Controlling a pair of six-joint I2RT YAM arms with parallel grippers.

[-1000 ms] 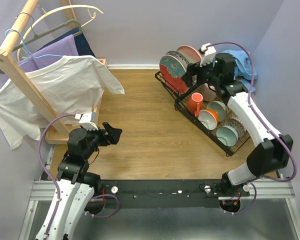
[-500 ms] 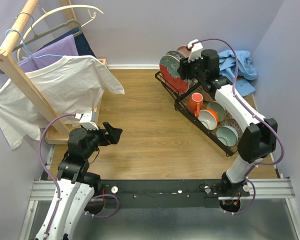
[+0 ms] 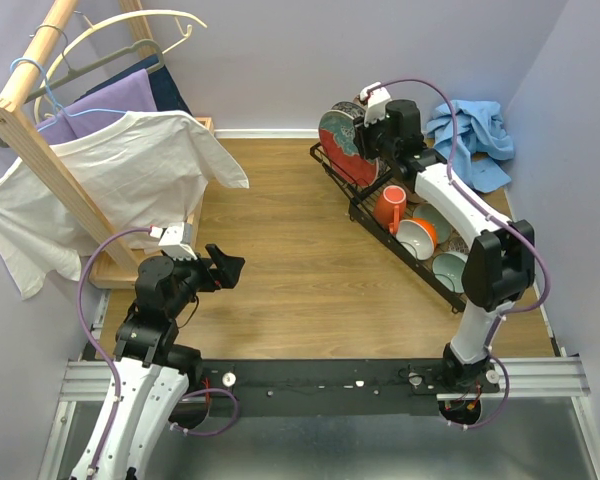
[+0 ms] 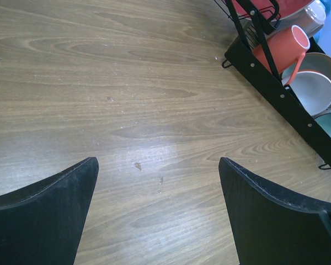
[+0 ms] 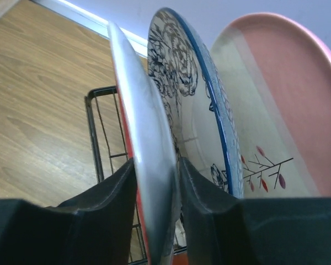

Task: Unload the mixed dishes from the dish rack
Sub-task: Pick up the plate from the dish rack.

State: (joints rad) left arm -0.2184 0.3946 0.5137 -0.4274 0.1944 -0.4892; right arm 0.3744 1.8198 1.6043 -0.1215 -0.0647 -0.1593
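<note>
Front plate edge btwn R fingers, clamped both sides; L fingers wide apart.

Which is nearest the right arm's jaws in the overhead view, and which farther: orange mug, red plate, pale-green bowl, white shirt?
1. Red plate, at the rack's far end.
2. Orange mug, mid-rack.
3. Pale-green bowl, rack's near end.
4. White shirt, far left.

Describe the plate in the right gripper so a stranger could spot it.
Find the black rack on the right of the table; three plates stand upright at its far end. It is the outermost plate, facing the open table, clamped in the right gripper. Only it has a red-and-teal face; its neighbours are a blue-rimmed floral plate and a pink-and-cream plate.
</note>
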